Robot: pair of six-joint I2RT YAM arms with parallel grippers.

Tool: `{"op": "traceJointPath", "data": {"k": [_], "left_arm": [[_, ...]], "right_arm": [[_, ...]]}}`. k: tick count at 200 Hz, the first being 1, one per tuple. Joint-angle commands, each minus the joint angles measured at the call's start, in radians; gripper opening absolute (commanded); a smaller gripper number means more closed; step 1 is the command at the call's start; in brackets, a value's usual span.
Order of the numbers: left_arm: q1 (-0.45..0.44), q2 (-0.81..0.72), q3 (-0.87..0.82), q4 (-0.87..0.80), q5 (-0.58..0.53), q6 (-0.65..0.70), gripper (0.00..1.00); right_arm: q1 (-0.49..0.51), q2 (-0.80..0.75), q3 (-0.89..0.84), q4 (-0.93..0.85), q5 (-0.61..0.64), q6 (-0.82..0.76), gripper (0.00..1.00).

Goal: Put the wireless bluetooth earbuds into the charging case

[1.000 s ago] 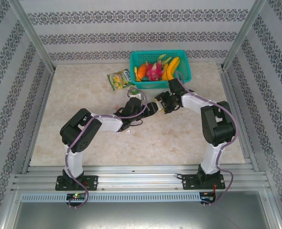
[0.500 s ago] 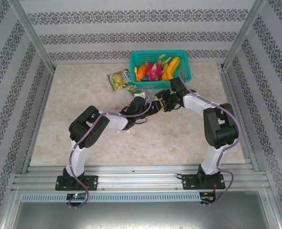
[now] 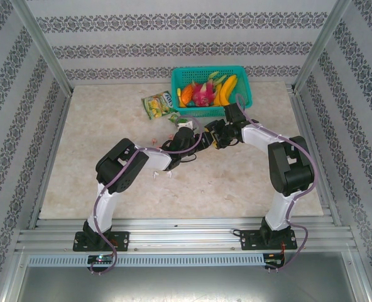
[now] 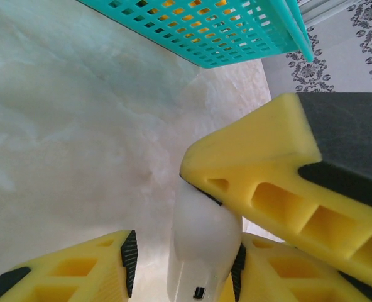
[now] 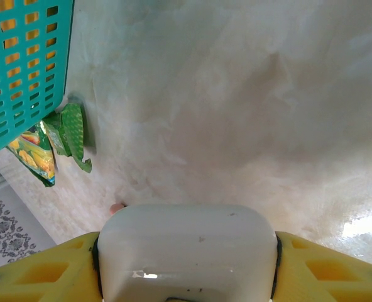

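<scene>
A white charging case (image 5: 186, 245) sits between the yellow fingers of my right gripper (image 5: 187, 255), which is shut on it. In the left wrist view the same case (image 4: 202, 242) stands between the pads of my left gripper (image 4: 183, 263). It touches the right pad, a gap shows at the left pad, and a right-gripper finger (image 4: 268, 170) presses on it from above. Both grippers (image 3: 206, 139) meet mid-table. A pink earbud (image 5: 116, 207) lies on the table behind the case. A pink earbud (image 3: 153, 139) and white earbuds (image 3: 168, 175) lie by the left arm.
A teal basket (image 3: 243, 96) of toy fruit stands at the back, its mesh wall (image 4: 224, 31) close ahead of the left wrist. A yellow-green snack packet (image 3: 158, 104) and a small green packet (image 3: 178, 119) lie beside it on the marble table (image 3: 98, 126).
The left arm has swung right and forward, bringing its gripper up to the case held by the right gripper. The right gripper stayed in place.
</scene>
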Motion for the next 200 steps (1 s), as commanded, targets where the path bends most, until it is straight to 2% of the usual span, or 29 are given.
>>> {"op": "traceJointPath", "data": {"k": [1, 141, 160, 200], "left_arm": [[-0.011, 0.018, 0.032, 0.040, -0.015, -0.007, 0.43], [-0.010, 0.020, 0.035, 0.048, -0.011, -0.008, 0.15], [-0.010, 0.018, 0.032, 0.048, -0.011, -0.011, 0.10], [0.002, -0.016, 0.002, 0.050, 0.003, -0.025, 0.06]], "right_arm": [[-0.004, -0.025, -0.015, 0.009, -0.015, 0.009, 0.59], [-0.005, -0.038, -0.033, 0.033, -0.023, 0.016, 0.59], [-0.009, -0.046, -0.034, 0.039, -0.029, 0.016, 0.63], [-0.051, -0.078, -0.021, 0.064, -0.059, -0.002, 0.79]]}}
